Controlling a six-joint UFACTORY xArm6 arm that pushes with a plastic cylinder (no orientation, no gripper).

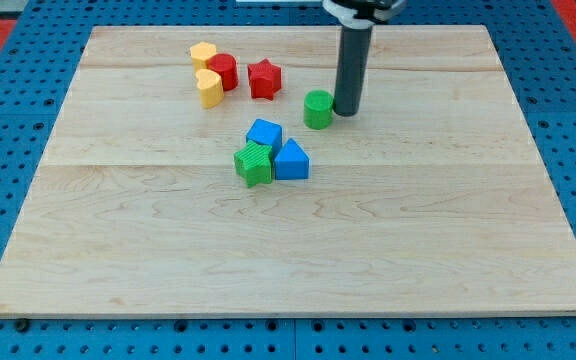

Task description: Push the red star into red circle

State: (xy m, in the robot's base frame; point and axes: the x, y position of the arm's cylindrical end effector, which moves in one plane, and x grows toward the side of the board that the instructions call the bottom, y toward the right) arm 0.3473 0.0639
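Note:
The red star (264, 78) lies near the view's top, left of centre. The red circle (223, 71) is a short way to its left, apart from it by a small gap, and sits between two yellow blocks (203, 54) (209, 88). My tip (347, 110) rests on the board to the right of the red star and just right of a green cylinder (318, 109), close to or touching it.
A blue block (264, 132), a blue triangular block (291, 160) and a green star block (254, 163) cluster near the board's middle. The wooden board (288, 250) is surrounded by a blue perforated base.

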